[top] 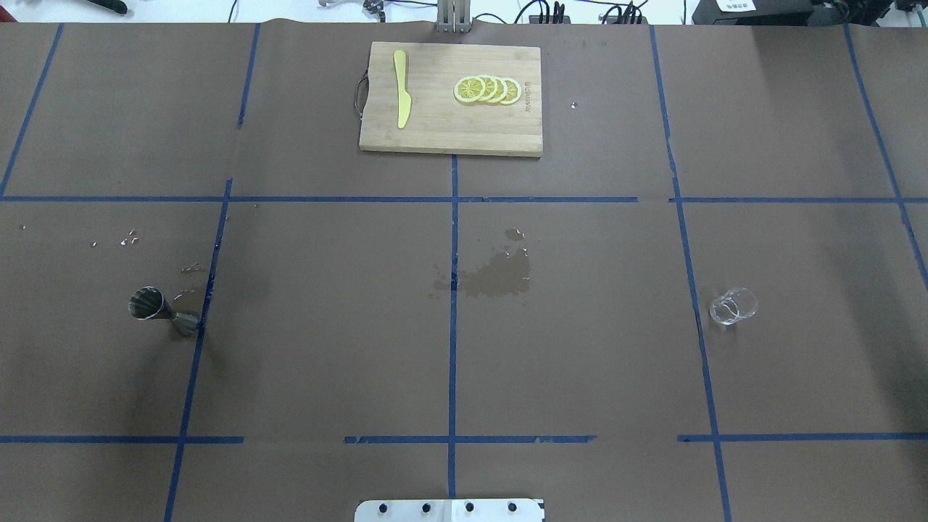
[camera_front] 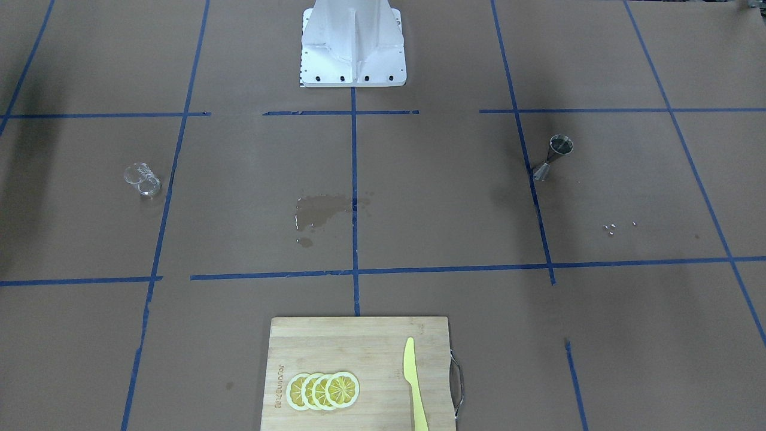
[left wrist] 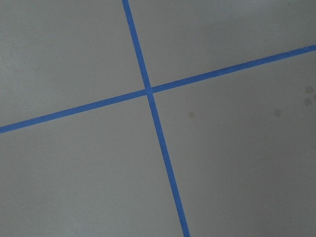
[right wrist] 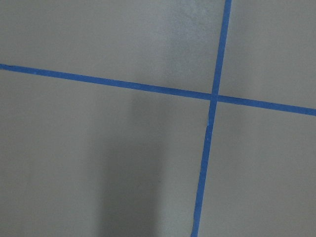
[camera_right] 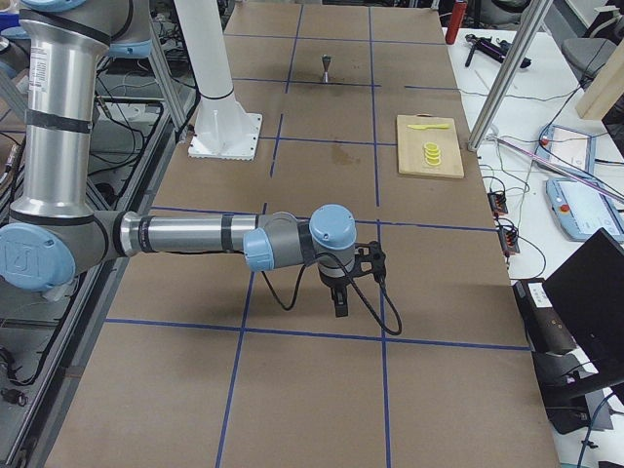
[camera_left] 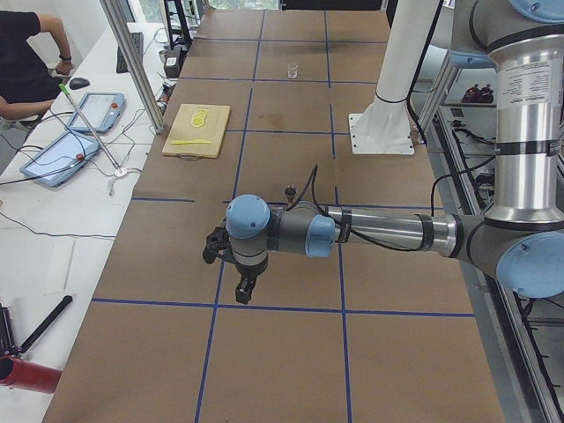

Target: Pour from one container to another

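Setup: glass [top: 733, 306] stands upright on the robot's right half, mouth up, axis vertical — jigger [top: 163, 313] upright too, wide cup up, on the left half, well apart, wet patch [top: 496, 279] between them. The right gripper [camera_right: 339, 304] is nearer the glass, which I judge lies inboard of it toward table centre; left gripper [camera_left: 244, 289] hangs near the jigger. Either gripper — can't tell if spread or pressed together

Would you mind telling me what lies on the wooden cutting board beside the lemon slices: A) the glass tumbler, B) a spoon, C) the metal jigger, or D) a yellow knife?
D: a yellow knife lies on the cutting board beside the lemon slices; the tumbler and jigger stand well off it.
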Action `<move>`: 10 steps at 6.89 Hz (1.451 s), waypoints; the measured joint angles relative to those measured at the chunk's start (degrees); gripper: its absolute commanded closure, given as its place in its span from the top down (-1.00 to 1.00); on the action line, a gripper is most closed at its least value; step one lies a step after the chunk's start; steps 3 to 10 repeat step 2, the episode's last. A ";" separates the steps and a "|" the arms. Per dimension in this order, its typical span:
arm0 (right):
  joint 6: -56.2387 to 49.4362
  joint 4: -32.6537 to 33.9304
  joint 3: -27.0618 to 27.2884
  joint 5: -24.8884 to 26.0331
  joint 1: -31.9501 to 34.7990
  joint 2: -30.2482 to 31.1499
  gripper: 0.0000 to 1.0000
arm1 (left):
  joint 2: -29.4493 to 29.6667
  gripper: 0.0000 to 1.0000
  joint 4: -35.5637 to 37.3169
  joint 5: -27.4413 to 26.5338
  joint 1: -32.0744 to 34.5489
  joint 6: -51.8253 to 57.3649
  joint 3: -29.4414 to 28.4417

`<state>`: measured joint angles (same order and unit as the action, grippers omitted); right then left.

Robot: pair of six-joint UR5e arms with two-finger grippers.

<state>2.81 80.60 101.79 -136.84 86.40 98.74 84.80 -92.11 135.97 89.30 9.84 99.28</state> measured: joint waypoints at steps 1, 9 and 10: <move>0.00 0.20 0.09 -0.13 0.00 -0.20 1.00 | 0.10 1.00 0.00 0.00 0.04 0.00 -0.04; 0.00 0.50 0.13 -0.16 0.00 -0.37 1.00 | 0.13 1.00 0.00 0.00 0.06 0.00 -0.05; 0.00 0.50 0.13 -0.16 0.00 -0.37 1.00 | 0.13 1.00 0.00 0.00 0.06 0.00 -0.05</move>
